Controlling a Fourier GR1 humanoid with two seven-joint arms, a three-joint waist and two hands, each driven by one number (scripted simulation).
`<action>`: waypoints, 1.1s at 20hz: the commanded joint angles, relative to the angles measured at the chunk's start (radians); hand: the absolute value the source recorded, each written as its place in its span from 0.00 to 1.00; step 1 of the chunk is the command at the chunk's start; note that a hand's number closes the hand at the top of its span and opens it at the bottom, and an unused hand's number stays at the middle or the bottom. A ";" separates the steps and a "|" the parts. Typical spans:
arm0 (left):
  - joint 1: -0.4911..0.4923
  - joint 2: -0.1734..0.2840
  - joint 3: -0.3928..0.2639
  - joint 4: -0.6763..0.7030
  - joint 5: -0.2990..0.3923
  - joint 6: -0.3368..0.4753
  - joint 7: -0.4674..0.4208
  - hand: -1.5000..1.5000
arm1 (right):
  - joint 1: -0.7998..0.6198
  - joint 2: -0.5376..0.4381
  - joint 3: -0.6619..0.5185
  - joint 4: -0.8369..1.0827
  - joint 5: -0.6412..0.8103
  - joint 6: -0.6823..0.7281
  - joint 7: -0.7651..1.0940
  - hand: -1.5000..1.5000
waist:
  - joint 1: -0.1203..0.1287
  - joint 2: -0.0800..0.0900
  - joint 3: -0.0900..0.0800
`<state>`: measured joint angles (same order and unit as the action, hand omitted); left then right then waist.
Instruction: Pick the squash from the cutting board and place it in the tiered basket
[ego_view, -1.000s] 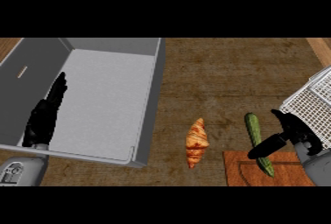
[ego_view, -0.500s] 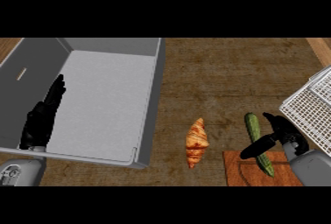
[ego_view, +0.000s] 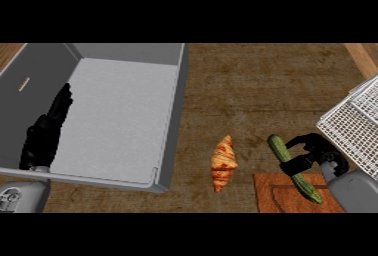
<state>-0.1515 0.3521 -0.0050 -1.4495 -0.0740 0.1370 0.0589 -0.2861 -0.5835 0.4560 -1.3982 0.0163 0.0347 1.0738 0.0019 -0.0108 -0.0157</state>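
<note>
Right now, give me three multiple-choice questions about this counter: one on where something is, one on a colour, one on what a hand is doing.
1. Where is the croissant?
A. in the sink
B. on the counter left of the cutting board
C. in the tiered basket

2. What colour is the squash?
A. green
B. yellow
C. orange

3. What is the right hand doing?
A. resting open over the sink
B. curling round the squash
C. holding the croissant

Answers: 1 B, it lies on bare wood beside the board. 2 A, it is long and green. 3 B, its fingers wrap the squash's middle.
</note>
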 joint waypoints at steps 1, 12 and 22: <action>-0.020 0.017 0.029 0.036 0.010 -0.032 -0.015 0.50 | -0.005 0.069 0.061 0.068 0.070 0.029 0.001 1.00 | 0.004 0.013 0.016; 0.012 -0.014 0.016 -0.018 -0.028 -0.003 0.040 0.50 | 0.120 -0.019 -0.010 -0.274 0.051 0.083 -0.203 1.00 | -0.030 0.000 0.017; 0.069 0.008 0.069 -0.015 -0.016 0.024 0.020 0.50 | 0.219 -0.213 0.053 -0.860 0.125 0.126 -0.710 1.00 | -0.122 -0.032 0.023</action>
<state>-0.0886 0.3482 0.0444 -1.4450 -0.0924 0.1500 0.0658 -0.1471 -0.7179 0.5765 -2.0717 0.1501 0.1954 0.5154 -0.0834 -0.0423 0.0051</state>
